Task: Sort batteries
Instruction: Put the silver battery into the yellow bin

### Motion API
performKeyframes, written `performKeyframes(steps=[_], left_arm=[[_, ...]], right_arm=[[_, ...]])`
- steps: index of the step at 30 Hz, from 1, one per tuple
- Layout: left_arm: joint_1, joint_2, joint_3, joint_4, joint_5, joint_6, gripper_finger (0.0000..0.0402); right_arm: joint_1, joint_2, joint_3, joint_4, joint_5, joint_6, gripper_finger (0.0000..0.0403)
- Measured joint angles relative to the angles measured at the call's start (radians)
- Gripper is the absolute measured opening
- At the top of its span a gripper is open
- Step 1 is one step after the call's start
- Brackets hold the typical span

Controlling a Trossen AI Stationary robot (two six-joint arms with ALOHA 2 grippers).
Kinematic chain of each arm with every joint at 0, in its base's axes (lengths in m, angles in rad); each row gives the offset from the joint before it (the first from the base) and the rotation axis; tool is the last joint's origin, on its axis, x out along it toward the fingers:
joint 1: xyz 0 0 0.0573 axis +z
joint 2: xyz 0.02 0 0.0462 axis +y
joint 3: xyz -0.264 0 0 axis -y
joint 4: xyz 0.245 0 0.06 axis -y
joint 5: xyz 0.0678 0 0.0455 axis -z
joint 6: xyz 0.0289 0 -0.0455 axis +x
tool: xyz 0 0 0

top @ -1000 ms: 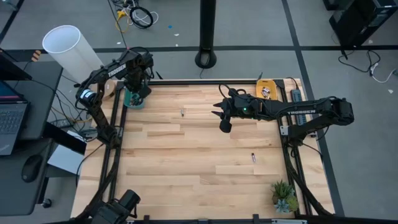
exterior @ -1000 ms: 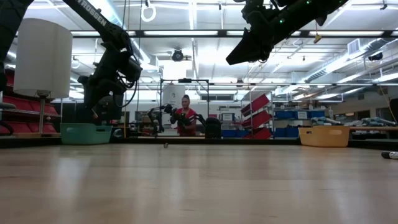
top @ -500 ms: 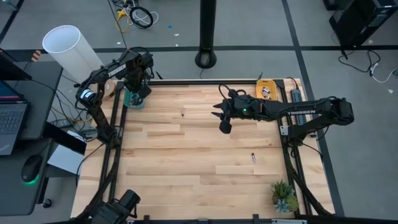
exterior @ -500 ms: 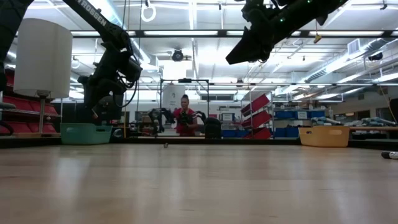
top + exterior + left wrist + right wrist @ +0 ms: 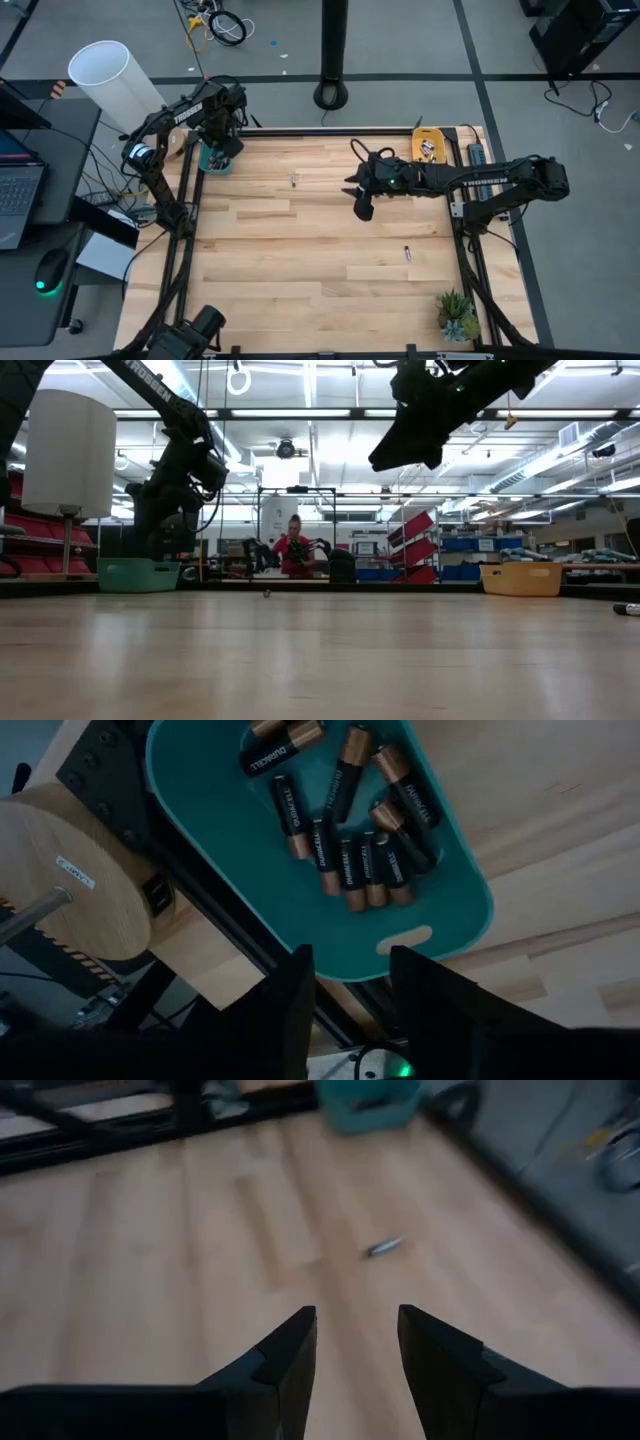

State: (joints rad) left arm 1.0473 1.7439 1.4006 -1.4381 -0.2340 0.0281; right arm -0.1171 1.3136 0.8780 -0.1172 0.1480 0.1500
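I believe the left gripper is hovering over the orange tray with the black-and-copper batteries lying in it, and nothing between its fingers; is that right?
Not quite: the tray is teal, not orange. The left wrist view shows the left gripper over the teal tray, where the black-and-copper batteries lie, with nothing between its fingers. The high view shows the same teal tray at the table's far left corner.

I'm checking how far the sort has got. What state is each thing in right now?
Left gripper: open, empty, above the teal tray.
Teal tray: holds about a dozen batteries.
Right gripper: open, empty, raised over mid-table.
Silvery battery: loose on the table.
Dark battery: loose on the table.
Orange tray: holds silvery batteries.
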Motion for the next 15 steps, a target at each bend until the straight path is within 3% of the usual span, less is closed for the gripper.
performKeyframes(steps=[6, 11, 15], left_arm=[[-0.027, -0.006, 0.0, 0.027, 0.144, 0.024, 0.0152], [-0.124, -0.025, 0.0, 0.135, 0.16, -0.014, 0.0152], [-0.227, -0.026, 0.0, 0.229, 0.162, -0.053, 0.0152]], right_arm=[[0.024, 0.0, 0.0, -0.215, -0.167, 0.208, 0.0151], [0.04, 0.0, 0.0, -0.538, -0.198, 0.352, 0.0152], [0.04, 0.011, 0.0, -0.743, -0.331, 0.504, 0.0153]])
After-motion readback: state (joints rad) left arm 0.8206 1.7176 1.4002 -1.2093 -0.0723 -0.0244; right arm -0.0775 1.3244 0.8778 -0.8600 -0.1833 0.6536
